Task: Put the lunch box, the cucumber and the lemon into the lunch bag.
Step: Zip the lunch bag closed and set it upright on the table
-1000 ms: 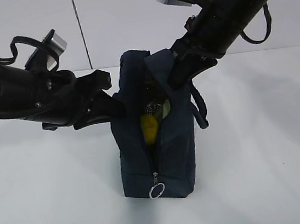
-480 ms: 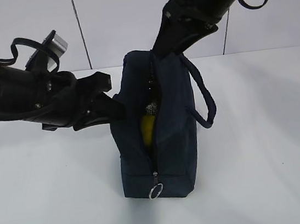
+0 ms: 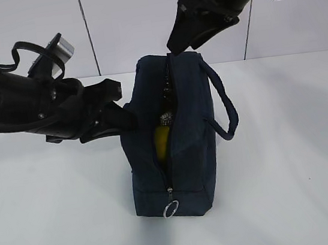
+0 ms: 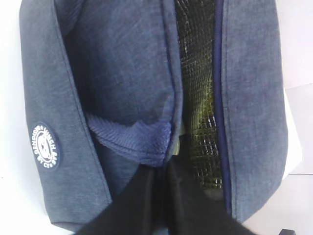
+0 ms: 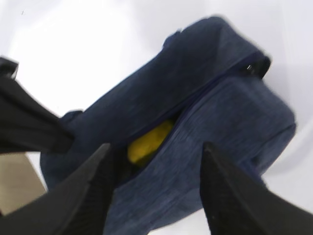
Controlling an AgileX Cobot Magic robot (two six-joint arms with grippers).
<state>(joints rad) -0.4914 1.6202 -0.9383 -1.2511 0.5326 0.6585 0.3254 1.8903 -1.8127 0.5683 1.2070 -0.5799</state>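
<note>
lunch bag [image 3: 183, 150]: 1, near the table [image 3: 290, 160] middle | lemon [image 3: 162, 142]: 1, in the bag's open slit | handles on bag: 2 loops, one each side | zipper ring pull [image 3: 171, 208]: 1 | round white logo [image 4: 46, 146]: 1 | robot arms: 2, each with one pair of jaws

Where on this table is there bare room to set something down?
Bare tabletop right of the lunch bag, and in front of it. Crowded: the left gripper presses against the bag's left side; the right gripper hangs above it.
</note>
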